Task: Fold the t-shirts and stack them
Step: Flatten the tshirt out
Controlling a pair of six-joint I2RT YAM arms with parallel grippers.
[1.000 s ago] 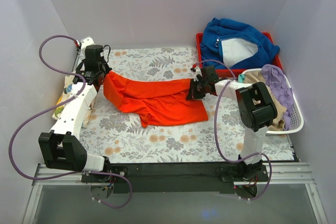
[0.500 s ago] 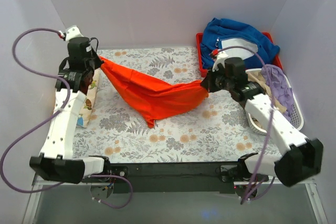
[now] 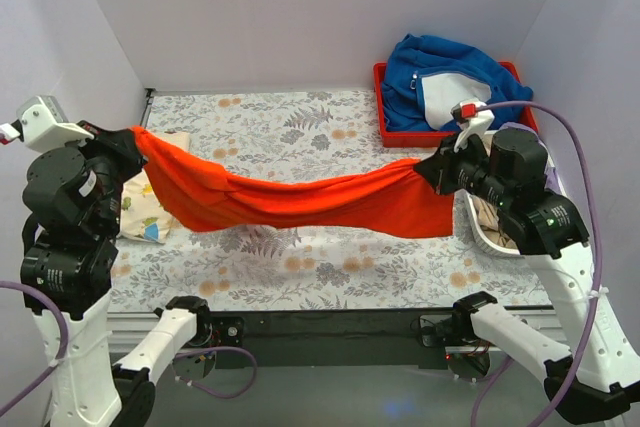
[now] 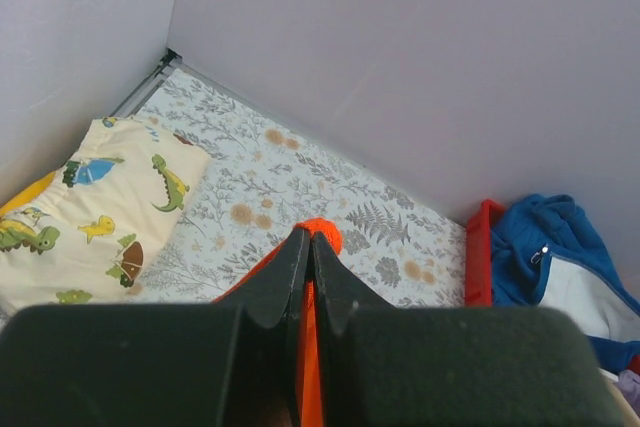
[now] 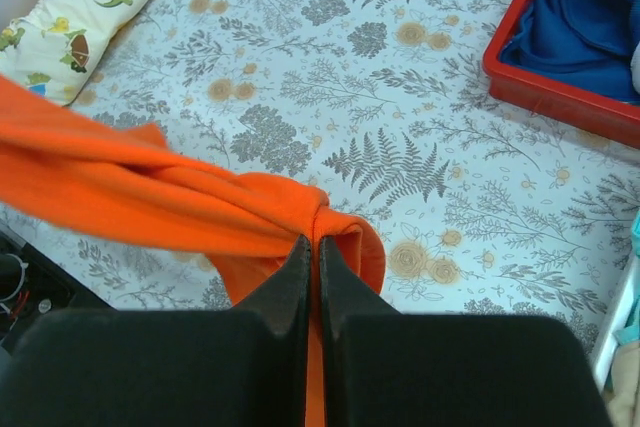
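Where left pincer (image 3: 131, 139) and right pincer (image 3: 428, 170) clamp | orange-red t-shirt (image 3: 300, 203) sags between

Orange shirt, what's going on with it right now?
Both arms hold the orange-red t-shirt stretched between them above the table, sagging in the middle. The left end effector is shut on one end, the right end effector on the other. The dinosaur-print t-shirt lies at the table's left edge.

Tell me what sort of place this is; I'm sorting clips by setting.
Probably a lab test cell, not a home: plain pale walls box in a floral-covered table, the left gripper and right gripper stretch an orange-red t-shirt, and a white laundry basket sits alongside.
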